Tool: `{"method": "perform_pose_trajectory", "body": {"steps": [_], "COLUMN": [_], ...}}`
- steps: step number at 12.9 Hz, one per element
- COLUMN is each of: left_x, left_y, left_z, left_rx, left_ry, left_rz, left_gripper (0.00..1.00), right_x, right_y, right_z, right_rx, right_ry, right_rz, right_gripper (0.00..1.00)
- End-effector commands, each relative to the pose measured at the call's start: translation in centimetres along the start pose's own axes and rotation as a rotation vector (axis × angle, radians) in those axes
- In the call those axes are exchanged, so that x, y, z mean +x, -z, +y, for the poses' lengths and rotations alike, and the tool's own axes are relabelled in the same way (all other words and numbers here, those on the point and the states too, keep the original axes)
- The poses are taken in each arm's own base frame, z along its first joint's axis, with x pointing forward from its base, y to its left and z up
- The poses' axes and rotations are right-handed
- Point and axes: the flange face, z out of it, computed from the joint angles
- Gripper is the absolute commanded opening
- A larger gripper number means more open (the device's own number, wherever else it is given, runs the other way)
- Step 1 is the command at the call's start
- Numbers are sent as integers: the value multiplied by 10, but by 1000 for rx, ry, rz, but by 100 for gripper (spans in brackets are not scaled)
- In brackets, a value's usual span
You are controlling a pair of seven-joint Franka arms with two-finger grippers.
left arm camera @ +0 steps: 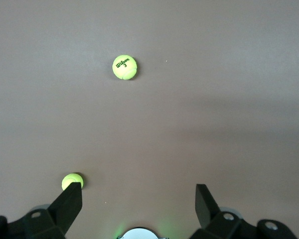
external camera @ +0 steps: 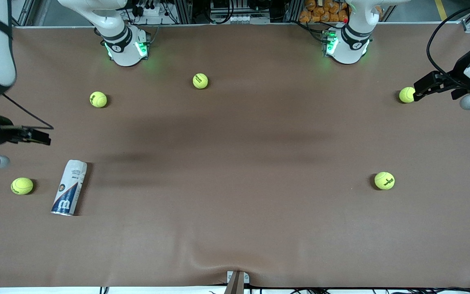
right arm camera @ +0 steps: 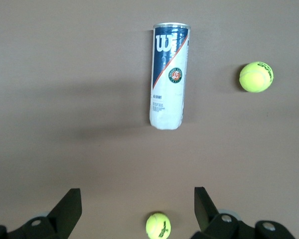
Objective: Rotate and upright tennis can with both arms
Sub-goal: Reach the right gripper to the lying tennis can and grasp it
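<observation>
1. We see the tennis can (external camera: 69, 187) lying on its side on the brown tabletop (external camera: 235, 212), toward the right arm's end, with its metal-rimmed end pointing toward the front camera and its pale rounded end pointing toward the robots' bases.
2. In the right wrist view the tennis can (right arm camera: 169, 74) shows a navy band with a large white letter logo next to the rim, a round red emblem lower down, and a white body.
3. We find one tennis ball (external camera: 22, 185) just beside the can, closer to the table's end, not touching it; a second tennis ball (external camera: 98, 99) lies farther from the front camera than the can.
4. The right gripper (external camera: 35, 134) hangs in the air over the tabletop toward the right arm's end, its fingers (right arm camera: 67, 211) spread wide and holding nothing.
5. We note a third tennis ball (external camera: 200, 81) in front of the bases, and a fourth tennis ball (external camera: 384, 180) toward the left arm's end.
6. The left gripper (external camera: 422, 87) hovers at the left arm's end, where a fifth tennis ball (external camera: 406, 94) lies far below, with its fingers (left arm camera: 65, 204) apart and empty.
7. Both arms reach out from green-lit bases (external camera: 129, 49).
</observation>
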Motion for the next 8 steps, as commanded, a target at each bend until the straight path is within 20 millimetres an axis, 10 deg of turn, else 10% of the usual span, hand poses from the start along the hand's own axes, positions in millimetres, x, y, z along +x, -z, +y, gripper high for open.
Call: {"method": "perform_pose_trajectory", "body": {"steps": [1, 8], "left_x": [0, 1], "left_y": [6, 4], "left_z": [0, -2], "left_rx": [-15, -6], "left_ry": [-17, -9], "left_rz": [-4, -3], "left_gripper": [100, 100], "right_x": [26, 75], "right_y": [-36, -168], "right_z": [10, 48], "right_rx": [-17, -6], "right_ry": [17, 26], "right_rz": [-5, -3], "right_gripper": [100, 100]}}
